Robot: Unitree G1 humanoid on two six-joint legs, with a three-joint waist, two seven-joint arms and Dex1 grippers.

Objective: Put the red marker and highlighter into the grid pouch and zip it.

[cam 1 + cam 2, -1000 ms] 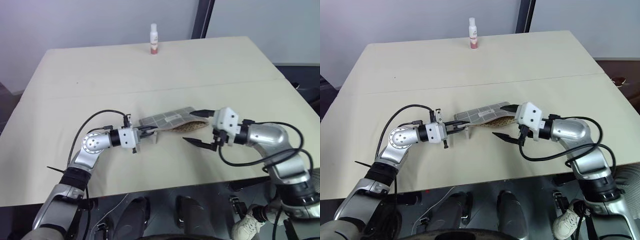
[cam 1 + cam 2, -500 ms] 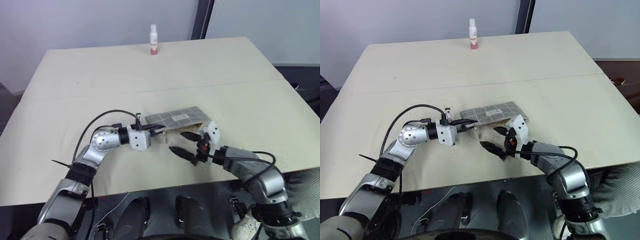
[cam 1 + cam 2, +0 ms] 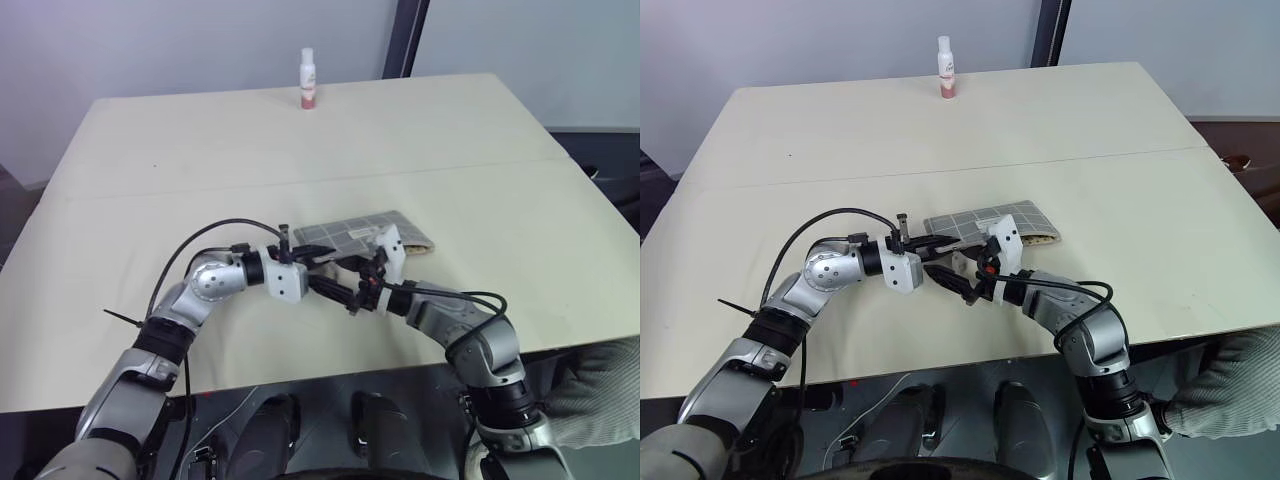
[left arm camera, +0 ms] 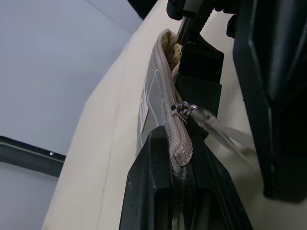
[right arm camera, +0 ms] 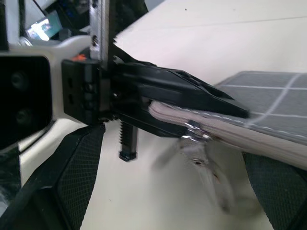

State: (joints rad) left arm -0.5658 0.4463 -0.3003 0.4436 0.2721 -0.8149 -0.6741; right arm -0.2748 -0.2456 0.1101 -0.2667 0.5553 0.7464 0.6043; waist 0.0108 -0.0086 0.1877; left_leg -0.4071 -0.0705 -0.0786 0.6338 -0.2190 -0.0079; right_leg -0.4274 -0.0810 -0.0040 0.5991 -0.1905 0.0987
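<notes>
Item: grid pouch, grey fabric with white grid lines and a small white label, lying flat near the middle of the table. Its end toward the robot's left is lifted slightly off the surface; the opposite end shows a dotted lining at the mouth, so you can judge the zip as not yet run closed.

Item: left gripper, fingers clamped tight on the pouch's zipper-end corner. In the left wrist view you see the cream zipper tape pinched between the black fingers, with the metal slider just past the fingertips.

Item: right gripper, fingers spread wide and empty, pointed at the left gripper's tips. In the right wrist view the clear pull tab hangs between its two pads, touched by neither.

Item: red marker and highlighter, unplaced here; you cannot tell whether they are inside the pouch.

Item: small white bottle, upright at the far edge, well apart from the work.

Handling notes: you should expect the pouch to be light, soft and floppy; it will buckle or drag along if the zip is pulled without the anchored corner held firm. The pull tab looks small, smooth and free-swinging, likely to slip from a shallow pinch. Take it squarely between the pads, close to the slider, and draw along the line of the zipper tape rather than upward
</notes>
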